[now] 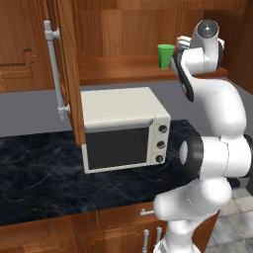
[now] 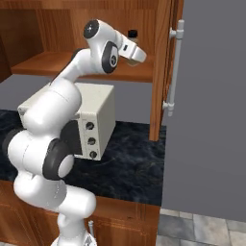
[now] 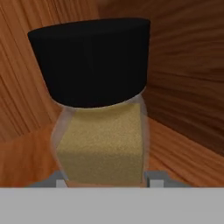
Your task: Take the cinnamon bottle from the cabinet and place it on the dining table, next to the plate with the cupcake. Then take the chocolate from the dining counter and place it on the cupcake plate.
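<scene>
Wooden shelf boards and panelled walls surround my hand inside the open cabinet [image 1: 69, 69]. My arm rises from the base, folds at the elbow above the bench [image 1: 44, 168], and stretches up and forward so the wrist reaches level over the shelf [image 1: 123, 66]. My fingers [image 3: 105, 177] sit on either side of the bottle [image 3: 103, 144], their grey tips just showing at its lower corners, touching or all but touching the clear sides; I cannot tell whether they are truly clamped on it yet. It stands upright on the shelf, tan powder filling its squarish body under a broad black cap [image 3: 94, 61] (from the right base view that cap [image 2: 132, 33] peeks out just past my wrist).

Counting: one bottle, one green cup [image 1: 165, 56] standing on the same shelf just beside my forearm, one cream microwave [image 1: 123, 128] on the dark marbled bench below, and one long grey bar handle [image 1: 55, 74] on each of the two swung-open doors.
</scene>
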Motion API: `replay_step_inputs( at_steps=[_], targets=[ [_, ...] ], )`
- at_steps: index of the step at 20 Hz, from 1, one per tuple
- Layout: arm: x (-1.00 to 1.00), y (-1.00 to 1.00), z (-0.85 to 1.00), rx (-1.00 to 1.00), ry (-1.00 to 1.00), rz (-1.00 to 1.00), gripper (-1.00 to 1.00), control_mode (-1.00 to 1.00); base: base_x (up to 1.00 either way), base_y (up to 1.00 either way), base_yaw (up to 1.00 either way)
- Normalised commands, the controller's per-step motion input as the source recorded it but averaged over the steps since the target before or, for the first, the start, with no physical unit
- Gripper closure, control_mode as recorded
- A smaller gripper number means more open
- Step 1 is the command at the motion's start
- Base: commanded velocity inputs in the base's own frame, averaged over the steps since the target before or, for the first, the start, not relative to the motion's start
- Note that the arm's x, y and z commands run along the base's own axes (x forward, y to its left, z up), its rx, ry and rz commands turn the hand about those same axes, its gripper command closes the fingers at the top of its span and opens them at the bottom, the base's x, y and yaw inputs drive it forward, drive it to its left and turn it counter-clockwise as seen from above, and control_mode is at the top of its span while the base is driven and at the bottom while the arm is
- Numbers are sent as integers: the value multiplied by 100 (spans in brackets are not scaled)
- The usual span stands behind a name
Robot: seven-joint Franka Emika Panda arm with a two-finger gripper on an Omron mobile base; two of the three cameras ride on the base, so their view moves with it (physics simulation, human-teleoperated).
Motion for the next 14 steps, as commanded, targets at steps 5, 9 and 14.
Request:
replay_step_inputs(
  at_steps=[5, 9, 14],
  targets=[
    [-73, 34, 12, 0, 10, 2, 100, -100, 0, 0, 0],
    [-79, 30, 3, 2, 9, 12, 100, -100, 0, 0, 0],
    [-70, 29, 0, 0, 9, 33, 100, -100, 0, 0, 0]
  ],
)
